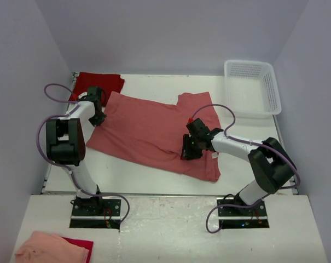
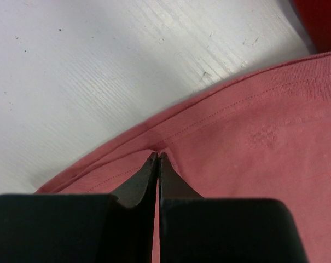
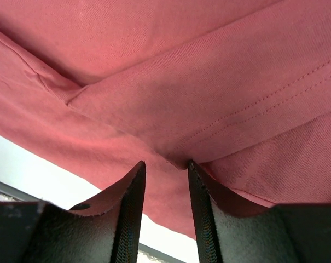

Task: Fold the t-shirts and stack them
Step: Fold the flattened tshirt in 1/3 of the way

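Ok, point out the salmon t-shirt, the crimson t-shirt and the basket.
salmon t-shirt (image 1: 149, 131), top external view, middle of its body.
crimson t-shirt (image 1: 102, 81), top external view, centre of the visible cloth.
basket (image 1: 255, 109), top external view, its near wall.

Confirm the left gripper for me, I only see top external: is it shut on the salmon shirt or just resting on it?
Observer: Shut on it. Left wrist view shows the left gripper with fingers pressed together, pinching the salmon t-shirt right at its stitched hem.
Operator: Right one?
Observer: Right gripper has its jaws apart, a small pucker of a folded, stitched edge sitting between the tips; no clamp visible.
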Controlling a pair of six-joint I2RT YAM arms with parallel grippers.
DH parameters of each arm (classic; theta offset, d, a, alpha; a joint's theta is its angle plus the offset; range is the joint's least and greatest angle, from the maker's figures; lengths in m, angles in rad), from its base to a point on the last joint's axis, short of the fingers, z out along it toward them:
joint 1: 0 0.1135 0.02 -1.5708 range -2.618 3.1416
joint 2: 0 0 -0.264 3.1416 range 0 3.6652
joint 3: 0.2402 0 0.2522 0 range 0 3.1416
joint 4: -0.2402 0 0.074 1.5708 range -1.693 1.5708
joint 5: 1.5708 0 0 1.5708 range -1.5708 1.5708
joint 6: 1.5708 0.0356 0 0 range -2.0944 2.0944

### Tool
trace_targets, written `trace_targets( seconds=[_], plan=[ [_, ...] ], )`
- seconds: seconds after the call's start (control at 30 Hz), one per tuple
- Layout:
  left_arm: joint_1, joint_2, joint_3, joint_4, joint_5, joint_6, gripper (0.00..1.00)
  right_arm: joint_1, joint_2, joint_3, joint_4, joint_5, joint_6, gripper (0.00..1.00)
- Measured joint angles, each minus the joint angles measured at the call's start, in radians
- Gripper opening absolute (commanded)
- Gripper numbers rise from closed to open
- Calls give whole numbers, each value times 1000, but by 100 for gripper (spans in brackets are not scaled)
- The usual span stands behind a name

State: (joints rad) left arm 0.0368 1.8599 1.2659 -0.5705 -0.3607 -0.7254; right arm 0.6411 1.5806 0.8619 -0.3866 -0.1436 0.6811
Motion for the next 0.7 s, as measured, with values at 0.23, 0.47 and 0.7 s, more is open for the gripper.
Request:
trace_targets(
  seconds=[0.23, 0.47, 0.7],
  plan=[
    [0, 0, -1, 0, 2, 0, 0, 1, 4, -18, 13, 8, 14, 33],
    [0, 0, -5, 7, 10, 0, 0, 0, 30, -9, 11, 32, 19, 23],
    [0, 0, -18, 11, 13, 0, 0, 1, 58, 20, 8, 53, 21, 8]
  ],
)
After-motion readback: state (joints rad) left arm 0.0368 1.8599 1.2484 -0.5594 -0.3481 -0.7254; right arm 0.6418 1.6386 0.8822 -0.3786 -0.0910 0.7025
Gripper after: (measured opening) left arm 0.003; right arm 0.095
